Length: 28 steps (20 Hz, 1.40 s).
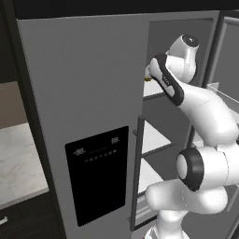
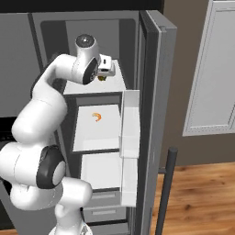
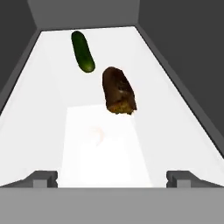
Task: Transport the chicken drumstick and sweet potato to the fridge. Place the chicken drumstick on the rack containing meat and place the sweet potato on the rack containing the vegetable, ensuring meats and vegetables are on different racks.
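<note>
The sweet potato (image 3: 118,91), a dark reddish-brown lump, lies on a white upper rack (image 3: 39,87) inside the fridge (image 1: 84,79). It rests just right of a green cucumber (image 3: 82,51) and is free of my fingers. My gripper (image 3: 113,178) is open, with its tips spread wide at the near end of this rack and nothing between them. In the right base view the gripper (image 2: 103,76) reaches into the top shelf level. The chicken drumstick is out of view.
One rack lower lies a small orange curled piece (image 2: 97,117). The right fridge door (image 2: 156,69) stands open, its door bins (image 2: 130,137) just right of my arm. The left door with the black dispenser panel (image 1: 97,173) is shut. A white cabinet (image 2: 215,69) stands at right.
</note>
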{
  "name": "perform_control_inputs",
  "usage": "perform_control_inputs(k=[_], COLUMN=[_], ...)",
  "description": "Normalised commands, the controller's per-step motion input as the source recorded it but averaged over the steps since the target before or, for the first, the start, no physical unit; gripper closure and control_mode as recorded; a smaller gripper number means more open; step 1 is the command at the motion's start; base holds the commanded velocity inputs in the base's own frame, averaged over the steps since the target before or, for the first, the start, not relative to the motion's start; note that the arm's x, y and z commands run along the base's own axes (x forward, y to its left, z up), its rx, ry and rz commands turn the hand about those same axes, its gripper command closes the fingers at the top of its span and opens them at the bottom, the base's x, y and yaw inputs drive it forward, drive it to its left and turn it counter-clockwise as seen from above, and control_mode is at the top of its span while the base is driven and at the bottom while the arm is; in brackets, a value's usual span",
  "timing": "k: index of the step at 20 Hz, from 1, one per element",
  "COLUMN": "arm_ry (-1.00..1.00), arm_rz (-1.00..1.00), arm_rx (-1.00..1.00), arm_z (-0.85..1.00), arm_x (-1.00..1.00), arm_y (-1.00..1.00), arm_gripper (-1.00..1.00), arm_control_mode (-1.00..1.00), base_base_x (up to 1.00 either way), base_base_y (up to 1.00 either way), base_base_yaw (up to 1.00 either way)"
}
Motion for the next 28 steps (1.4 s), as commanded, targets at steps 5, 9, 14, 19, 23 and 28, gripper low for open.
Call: perform_control_inputs(k=[5, 9, 14, 19, 23, 28], arm_ry=[0.00, 0.00, 0.00, 0.00, -0.01, 0.00], arm_rz=[0.00, 0.00, -0.01, -0.05, -0.10, -0.14], arm_rx=[0.00, 0.00, 0.00, 0.00, 0.00, 0.00], arm_z=[0.00, 0.00, 0.00, 0.00, 0.00, 0.12], arm_x=[-1.00, -1.00, -1.00, -1.00, -1.00, -1.00], arm_y=[0.09, 0.00, 0.01, 0.17, 0.34, 0.03], arm_gripper=[-1.00, -1.00, -1.00, -1.00, -1.00, -1.00], arm_control_mode=[-1.00, -1.00, -1.00, -1.00, -1.00, -1.00], base_base_x=[0.00, 0.00, 0.00, 0.00, 0.00, 0.00], base_base_y=[0.00, 0.00, 0.00, 0.00, 0.00, 0.00], base_base_yaw=[0.00, 0.00, 0.00, 0.00, 0.00, 0.00])
